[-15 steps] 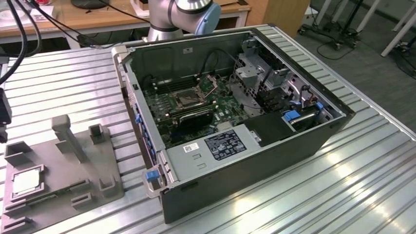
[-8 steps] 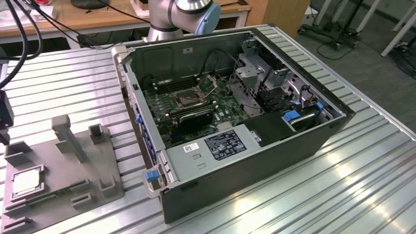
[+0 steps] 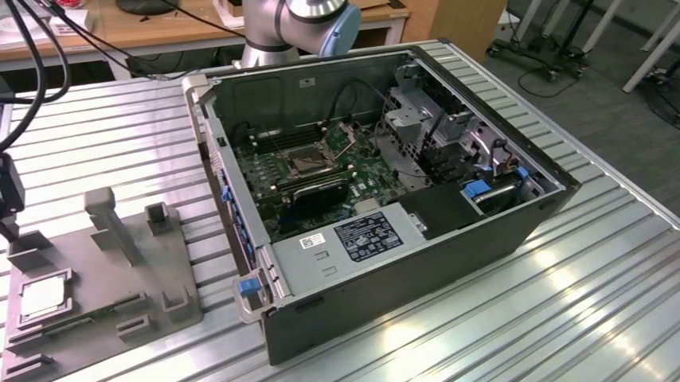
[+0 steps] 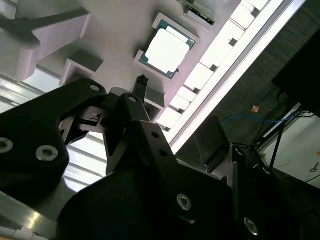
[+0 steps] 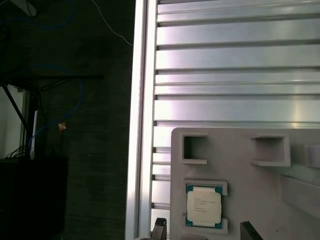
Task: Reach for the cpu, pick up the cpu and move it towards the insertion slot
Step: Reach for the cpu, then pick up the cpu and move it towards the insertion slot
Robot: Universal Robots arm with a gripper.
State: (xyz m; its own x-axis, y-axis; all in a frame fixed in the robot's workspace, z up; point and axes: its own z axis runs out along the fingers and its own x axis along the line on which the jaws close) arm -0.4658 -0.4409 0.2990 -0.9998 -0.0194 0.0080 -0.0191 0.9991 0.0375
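Observation:
The cpu (image 5: 203,206) is a small square chip with a pale metal top. It lies flat in a recess of the grey plastic tray (image 5: 240,170), and shows in the second wrist view too (image 4: 167,48). My gripper (image 5: 204,233) hovers above it, open, one dark fingertip (image 5: 159,229) on each side of the chip and nothing held. In the exterior view the cpu (image 3: 43,296) sits on the tray (image 3: 107,278) at the exterior view's left. The insertion slot (image 3: 302,163) is a silver-framed socket on the green board inside the open computer case (image 3: 425,263).
The tray and case stand on a slatted aluminium table (image 3: 552,302). The table's edge (image 5: 141,125) runs close beside the tray, with dark floor and blue cable beyond. Upright grey posts (image 3: 107,219) rise from the tray. The arm's base (image 3: 287,32) stands behind the case.

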